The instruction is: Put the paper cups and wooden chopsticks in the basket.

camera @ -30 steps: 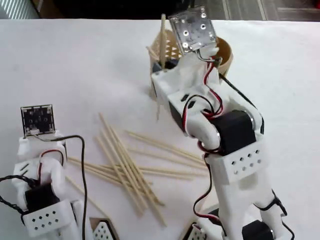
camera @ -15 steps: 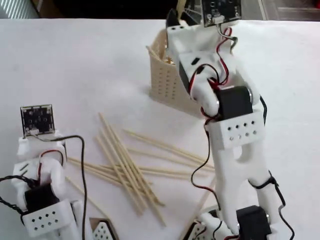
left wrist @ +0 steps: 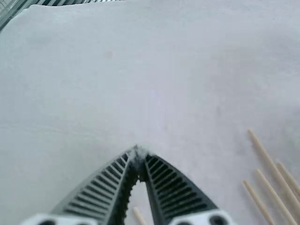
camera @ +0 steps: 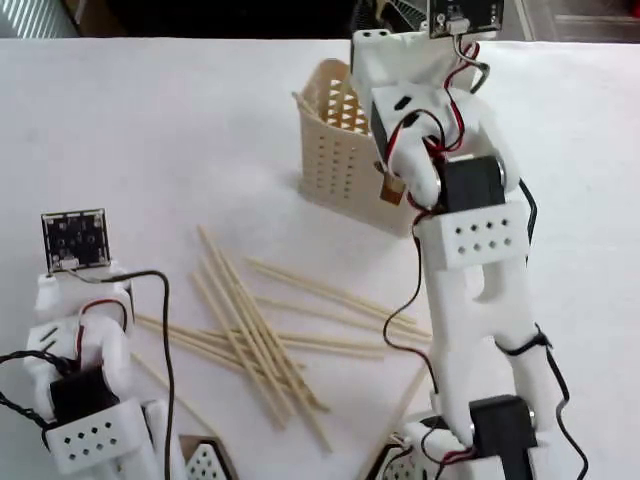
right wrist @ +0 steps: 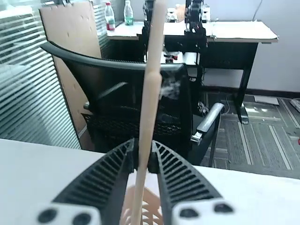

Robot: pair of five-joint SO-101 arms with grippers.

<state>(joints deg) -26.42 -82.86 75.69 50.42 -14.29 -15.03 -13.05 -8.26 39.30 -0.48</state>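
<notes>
Several wooden chopsticks (camera: 262, 325) lie scattered on the white table in front of the cream perforated basket (camera: 335, 150). My right arm (camera: 455, 190) is raised above and behind the basket. Its gripper (right wrist: 143, 145) is shut on one chopstick (right wrist: 151, 84), which stands upright between the fingers, with the basket rim (right wrist: 143, 211) just below. My left arm (camera: 80, 340) rests at the near left. Its gripper (left wrist: 138, 157) is shut and empty, low over bare table, with a few chopsticks (left wrist: 272, 173) off to one side.
The table edge runs close behind the basket (camera: 200, 40). Free white table (camera: 130, 140) spreads left of the basket. The arm bases (camera: 200, 460) stand at the near edge, by the chopstick pile.
My right arm has lifted and swung back over the basket with the chopstick, uncovering the basket's front. The left arm has stayed still.
</notes>
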